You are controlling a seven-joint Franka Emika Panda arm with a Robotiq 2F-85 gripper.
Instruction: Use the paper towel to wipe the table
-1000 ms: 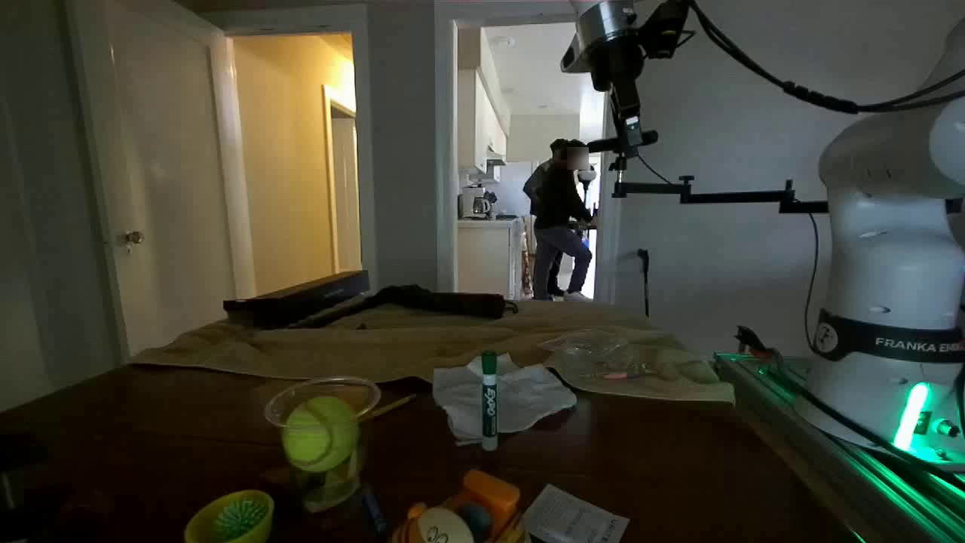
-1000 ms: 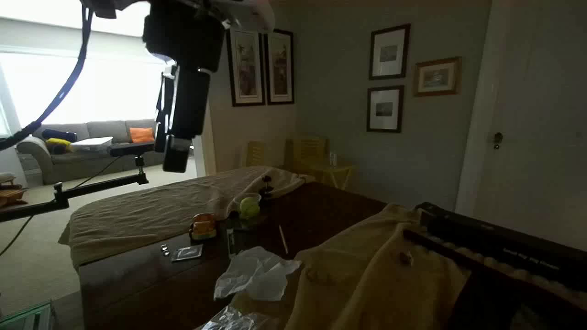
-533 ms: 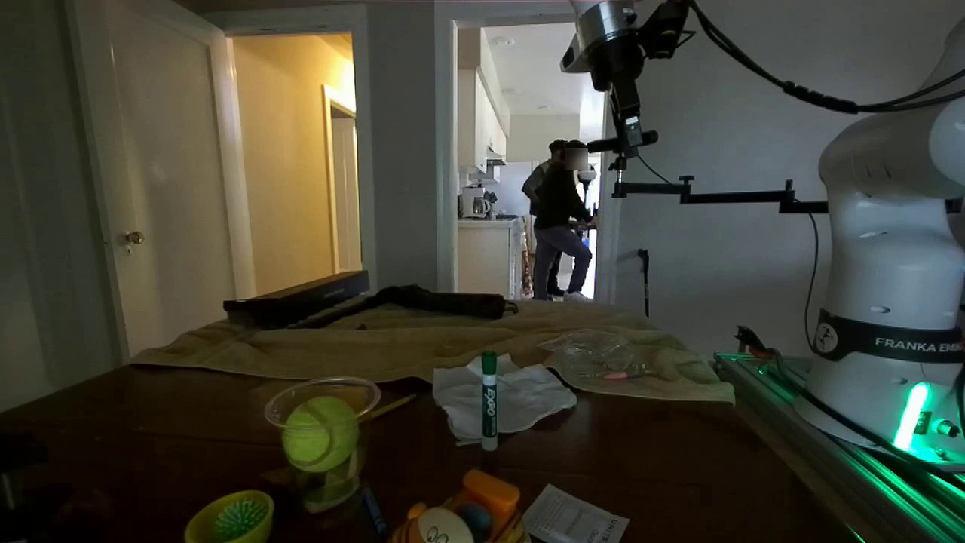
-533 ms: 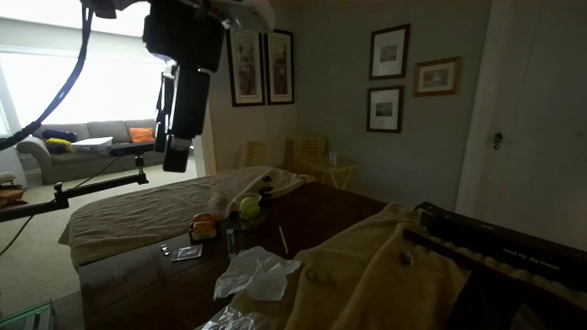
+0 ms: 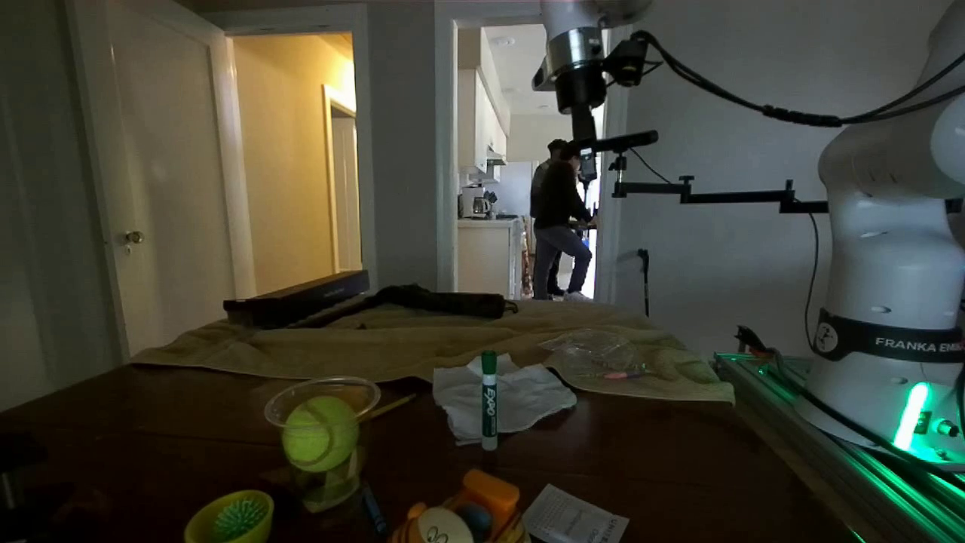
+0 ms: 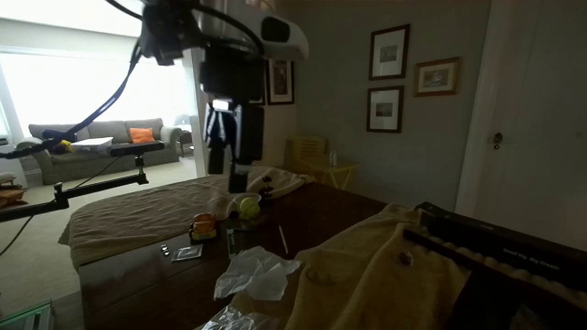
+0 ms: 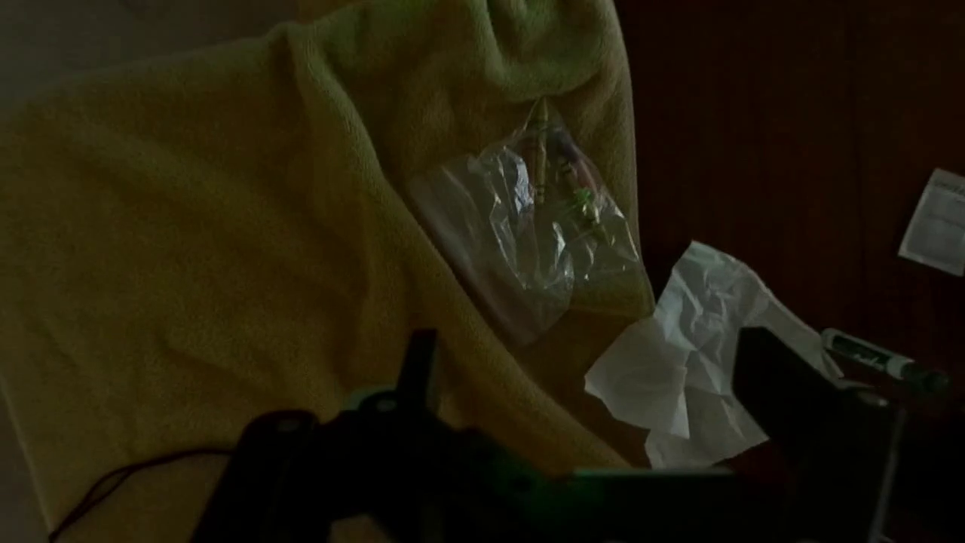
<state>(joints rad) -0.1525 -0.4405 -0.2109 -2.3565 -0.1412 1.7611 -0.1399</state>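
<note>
Holding ball (image 5: 320, 434): cup (image 5: 326, 490) on table (image 5: 663, 483).

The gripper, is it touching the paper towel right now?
Apart: in an exterior view, the gripper hangs in the air, with a clear gap between it and the paper towel lower down.

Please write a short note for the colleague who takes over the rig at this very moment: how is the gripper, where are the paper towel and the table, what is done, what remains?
Gripper: open, holding nothing, hanging clear of the table.
Paper towel: crumpled on the dark tabletop, at the edge of a beige cloth; a green-capped marker stands next to it.
Done: no grasp, no wiping visible.
Left: grasp the paper towel, wipe the table; probably best to avoid knocking the marker.
</note>
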